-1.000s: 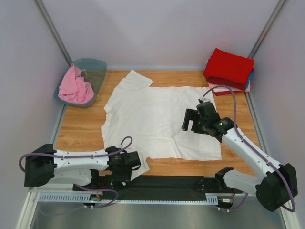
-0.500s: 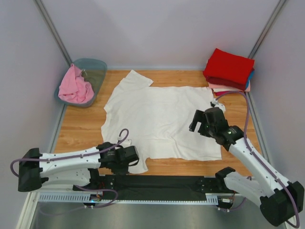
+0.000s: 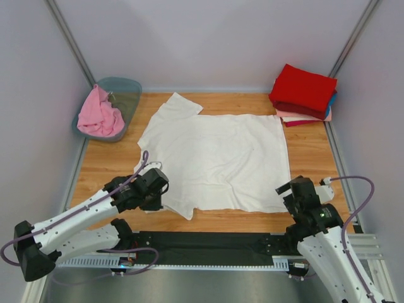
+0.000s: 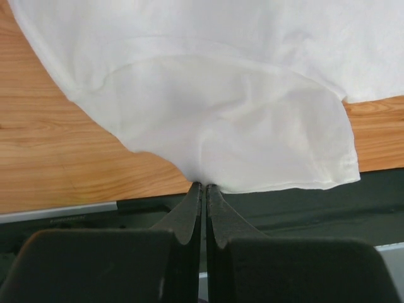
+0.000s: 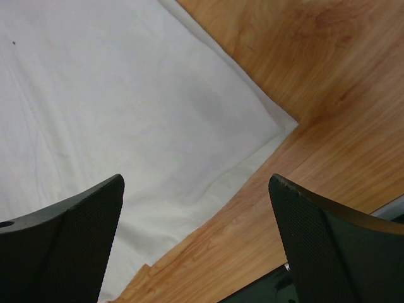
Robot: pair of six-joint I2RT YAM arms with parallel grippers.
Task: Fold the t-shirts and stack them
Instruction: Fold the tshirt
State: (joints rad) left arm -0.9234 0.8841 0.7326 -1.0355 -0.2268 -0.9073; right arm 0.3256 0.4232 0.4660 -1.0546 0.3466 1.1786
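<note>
- The big white soft cotton t-shirt (image 3: pixel 218 158) lies flat in the middle of the brown wooden table (image 3: pixel 101 161), with its neck toward 9 o'clock.
- The left gripper (image 4: pixel 203 188) is pinched tight on the edge of the shirt's near sleeve (image 4: pixel 252 126), at 7 o'clock of the shirt.
- The right gripper (image 5: pixel 196 183) is spread wide and holds nothing. It hangs over the shirt's hem corner (image 5: pixel 287 123), at 5 o'clock.
- The stack of folded shirts (image 3: pixel 303 91), a red one on top, sits at 1 o'clock.
- A pink crumpled t-shirt (image 3: pixel 98 117) waits in the grey-green plastic tub (image 3: pixel 129 98) at 10 o'clock.
- I think the step now is to fold the sleeve in over the shirt's body.
- To do it well, lift the sleeve only a little and carry it toward 12 o'clock.
- Pull softly, so the rest of the shirt does not slide or bunch up.
- Lay the sleeve down flat, and let go only when it lies smooth.
</note>
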